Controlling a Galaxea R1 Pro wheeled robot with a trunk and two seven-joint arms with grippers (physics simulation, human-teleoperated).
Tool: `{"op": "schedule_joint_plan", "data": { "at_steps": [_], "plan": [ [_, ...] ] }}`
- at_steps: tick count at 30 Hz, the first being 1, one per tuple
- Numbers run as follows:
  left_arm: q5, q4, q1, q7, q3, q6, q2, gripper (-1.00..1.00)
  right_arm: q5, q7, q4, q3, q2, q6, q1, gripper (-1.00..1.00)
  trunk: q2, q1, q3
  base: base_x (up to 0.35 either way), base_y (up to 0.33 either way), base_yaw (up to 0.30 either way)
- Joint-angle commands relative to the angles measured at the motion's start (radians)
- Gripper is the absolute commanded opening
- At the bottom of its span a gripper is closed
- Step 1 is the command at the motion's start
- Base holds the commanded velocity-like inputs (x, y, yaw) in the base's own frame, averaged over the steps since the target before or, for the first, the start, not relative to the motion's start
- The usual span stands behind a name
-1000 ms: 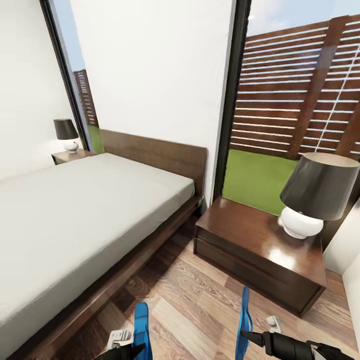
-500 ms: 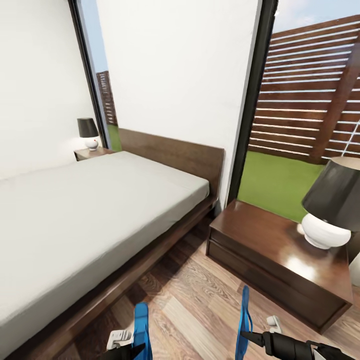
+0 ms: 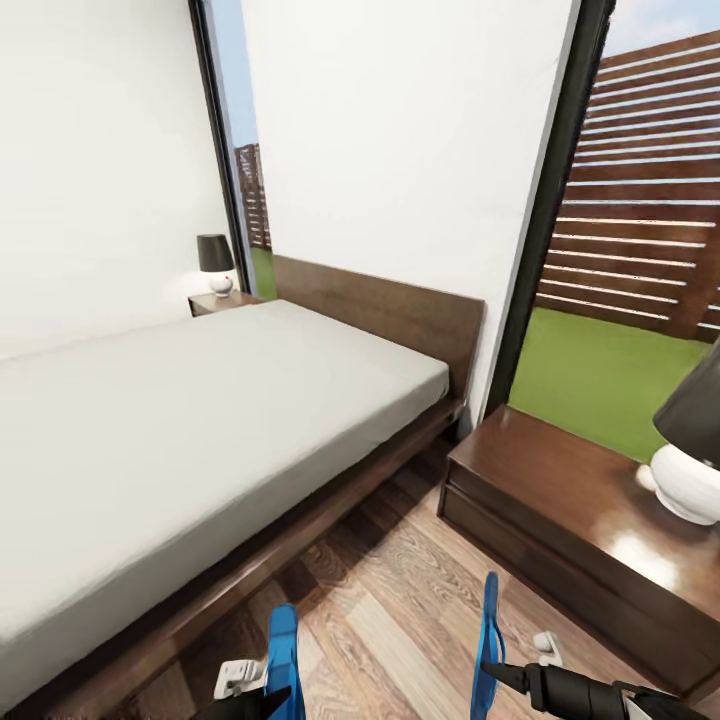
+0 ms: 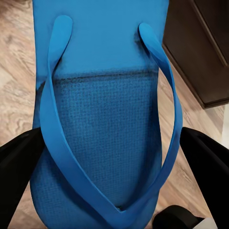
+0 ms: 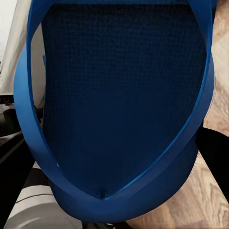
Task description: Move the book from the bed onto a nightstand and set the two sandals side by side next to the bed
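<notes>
While each arm carries one blue flip-flop above the plank floor, the scene sorts out as follows.

Left sandal (image 3: 283, 650): held on edge at the lower rim of the head view; in the left wrist view its sole (image 4: 102, 119) sits between the two dark fingers (image 4: 16, 171), which press on its sides.
Left gripper (image 3: 262, 700): closed to the width of the sandal, gripping it.
Right sandal (image 3: 489, 640): upright on its edge, heel forward, off the floor; in the right wrist view (image 5: 119, 109) it fills the space between the fingers.
Right gripper (image 3: 492, 672): clamped on that sandal near its toe end.
Bed (image 3: 200, 420): to the left, mattress bare as far as can be seen; no book on the visible part.
Nightstand (image 3: 570, 510): to the right, glossy top, a lamp (image 3: 695, 450) at its far corner.
Floor strip (image 3: 400, 590): open planks between bed frame and nightstand.
Change: over the last second the whole view has swung leftward; the nightstand and lamp slide towards the right edge, more wall and mattress appear, and the sandals keep their place in the picture.
Meaning: the camera has turned, probably lining up with the bedside strip for setting the pair down.
</notes>
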Motion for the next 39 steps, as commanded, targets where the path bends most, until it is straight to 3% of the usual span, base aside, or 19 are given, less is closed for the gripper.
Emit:
{"op": "schedule_joint_plan", "data": {
  "at_steps": [1, 8, 39],
  "plan": [
    [0.005, 0.001, -0.001, -0.003, 0.000, 0.001, 0.000, -1.00, -0.010, 0.003, 0.000, 0.008, 0.000, 0.006, 0.000, -1.00, 0.000, 0.000, -0.001, 0.000, -0.026, 0.212],
    [0.005, 0.001, -0.001, -0.003, 0.000, 0.001, 0.001, -1.00, -0.010, 0.003, 0.000, 0.008, 0.000, 0.006, 0.000, -1.00, 0.000, 0.000, -0.001, 0.000, -0.152, 0.212],
    [0.005, 0.001, -0.001, -0.003, 0.000, 0.002, 0.001, -1.00, -0.010, 0.003, 0.000, 0.008, 0.000, 0.006, 0.000, -1.00, 0.000, 0.000, -0.001, -0.029, -0.003, 0.212]
  ]
}}
